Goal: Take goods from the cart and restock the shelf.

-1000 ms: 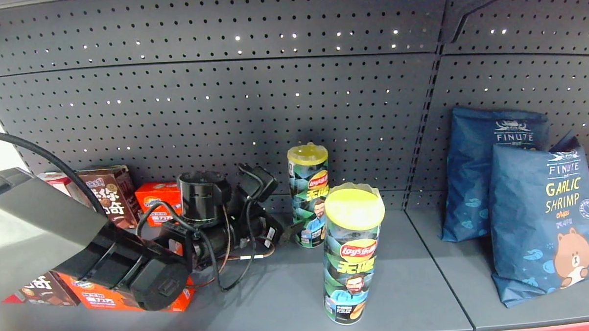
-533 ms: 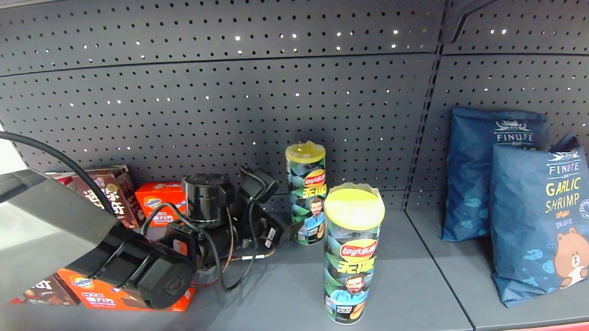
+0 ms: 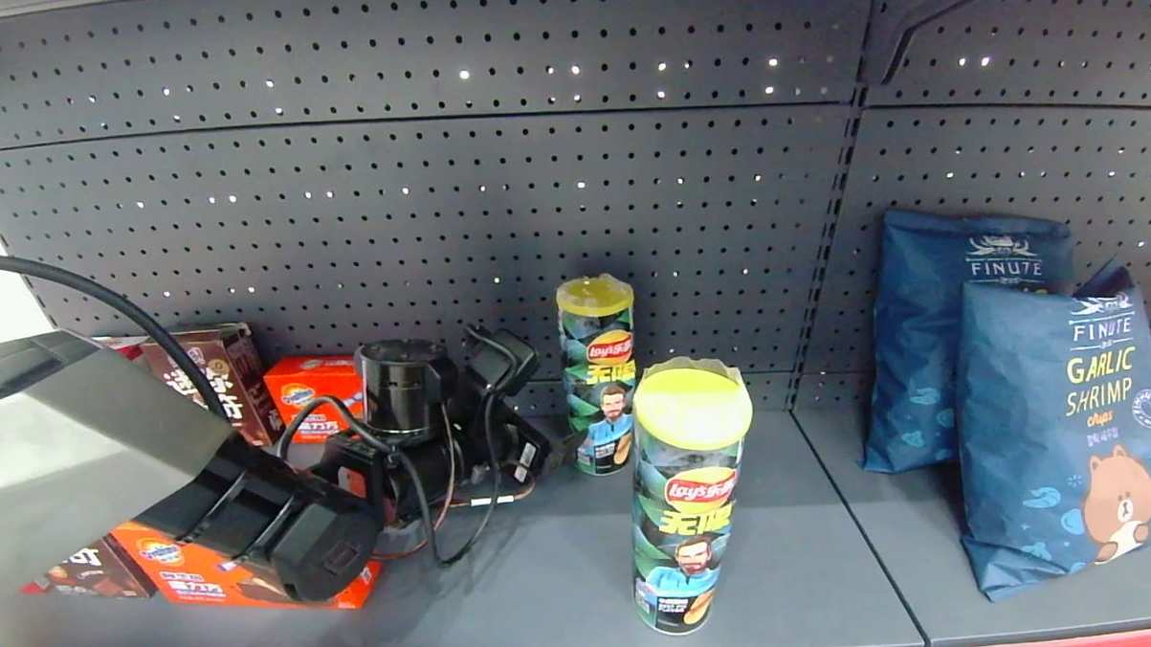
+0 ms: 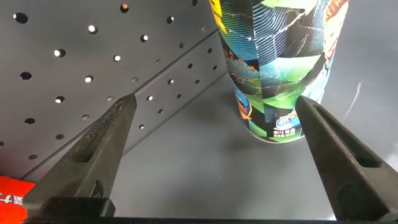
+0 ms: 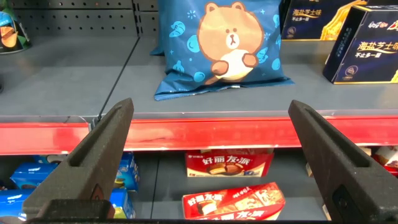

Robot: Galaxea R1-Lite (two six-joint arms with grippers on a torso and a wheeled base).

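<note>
Centre of the head view: the rear chip can [image 3: 598, 375] is standing upright on the grey shelf [image 3: 546, 573], behind and left of the front chip can [image 3: 692, 497]. The left gripper [image 4: 214, 115] is sitting low beside the rear can, fingers spread wide and gripping nothing. The right gripper [image 5: 211, 107] is facing a blue shrimp chips bag [image 5: 217, 43], fingers wide apart and empty.

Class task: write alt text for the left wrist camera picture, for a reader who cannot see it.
A chip can stands upright on a grey shelf, just ahead of the left gripper, whose two dark fingers are spread open. A perforated back panel rises behind it, with a corner of an orange box at the edge.
</note>
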